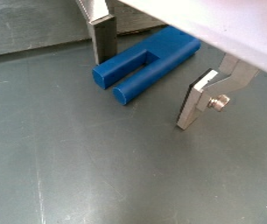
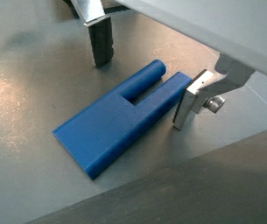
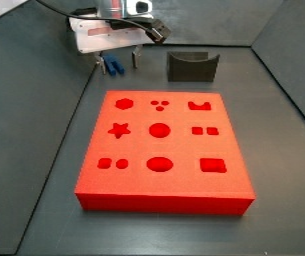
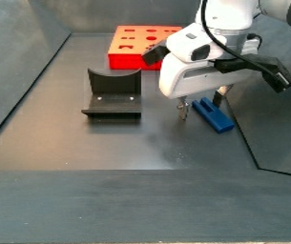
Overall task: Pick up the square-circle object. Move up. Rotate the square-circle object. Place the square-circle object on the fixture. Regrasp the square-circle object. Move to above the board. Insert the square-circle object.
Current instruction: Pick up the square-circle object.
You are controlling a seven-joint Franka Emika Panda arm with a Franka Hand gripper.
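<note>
Pickup is the step I judge in hand: my hand (image 2: 142, 83) hangs low with its fingers (image 1: 101, 39) apart, straddling the square-circle object (image 2: 115, 120), which lies flat on the floor. Next I must close squarely on it. Only a side view shows the fixture (image 4: 112, 95) and board (image 4: 142, 41) nearby.

Showing white housing; gripper (image 4: 198, 102) carrying flat silver fingers (image 1: 199, 101) with dark pads, screw at right of frame.
</note>
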